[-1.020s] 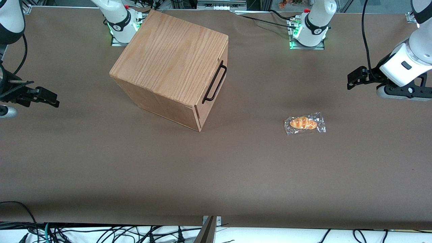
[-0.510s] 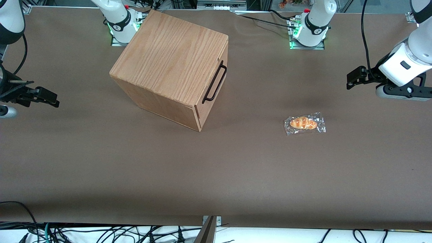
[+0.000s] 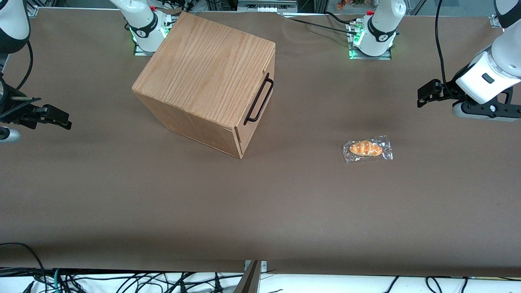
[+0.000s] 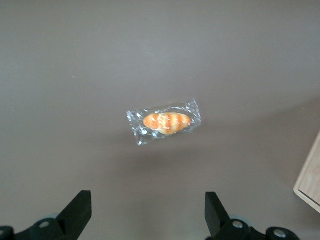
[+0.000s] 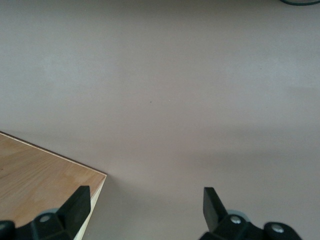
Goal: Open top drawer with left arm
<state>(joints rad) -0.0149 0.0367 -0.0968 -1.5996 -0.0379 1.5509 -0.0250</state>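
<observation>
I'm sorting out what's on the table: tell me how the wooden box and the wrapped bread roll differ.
The wooden box is large, rigid and oak-grained, with a black wire handle; the bread roll is small, orange-brown and sealed in clear crinkly wrap. The box stands tall; the roll lies flat. The box sits toward the parked arm's end; the roll lies nearer the left gripper, which hangs open above the table. Both rest on the table, untouched.

A small bread roll sealed in clear plastic wrap (image 3: pixel 367 149) lies flat on the brown table covering (image 3: pixel 285 203), well apart from the light oak box (image 3: pixel 207 69) and nearer the front camera than the box's top. The gripper (image 4: pixel 147 202) hangs over the table toward the working arm's end, fingers spread wide, with the roll under its camera. A tangle of black cables (image 3: pixel 122 280) runs along the table's near edge.
</observation>
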